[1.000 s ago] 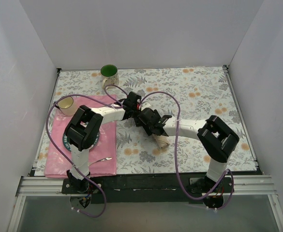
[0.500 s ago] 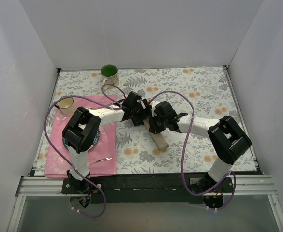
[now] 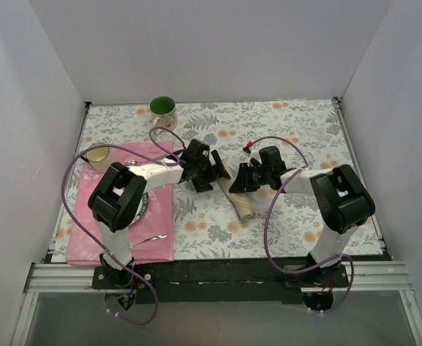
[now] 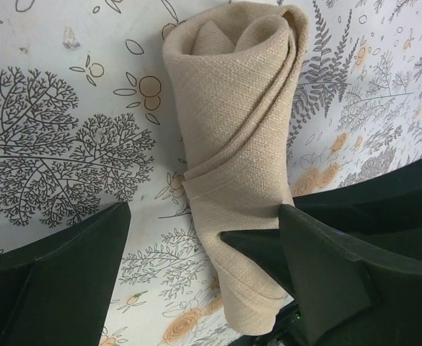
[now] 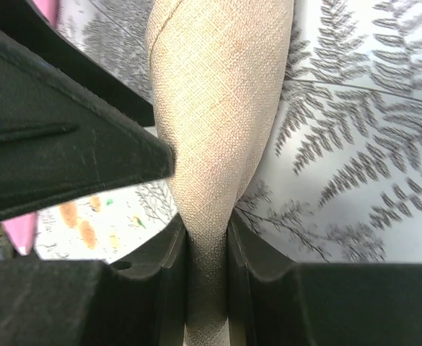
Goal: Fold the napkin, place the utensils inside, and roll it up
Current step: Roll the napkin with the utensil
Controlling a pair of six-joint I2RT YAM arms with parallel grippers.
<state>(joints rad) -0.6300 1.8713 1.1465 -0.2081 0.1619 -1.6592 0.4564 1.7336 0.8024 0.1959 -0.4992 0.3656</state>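
Note:
The tan napkin [image 3: 240, 204] lies rolled into a tube on the floral tablecloth in the middle of the table. In the left wrist view the napkin [image 4: 232, 137] shows its spiral end. My left gripper [image 3: 216, 178] is open, its jaws set wide [image 4: 203, 263] around the roll's far end, the right finger touching the cloth. My right gripper [image 3: 237, 184] is shut on the napkin [image 5: 218, 108], which is pinched tight between the jaws [image 5: 207, 270]. One slim silver utensil [image 3: 151, 238] lies on the pink placemat. Another partly shows by the left arm.
The pink placemat [image 3: 88, 238] lies at the left with a blue-rimmed plate [image 3: 144, 209] under the left arm. A yellow cup [image 3: 99, 156] stands at its far corner. A green-lined mug [image 3: 163, 110] stands at the back. White walls surround the table.
My right arm has swung to the right and back, its gripper now at the roll's far end. The left gripper shifted slightly right. More of the rolled napkin now shows.

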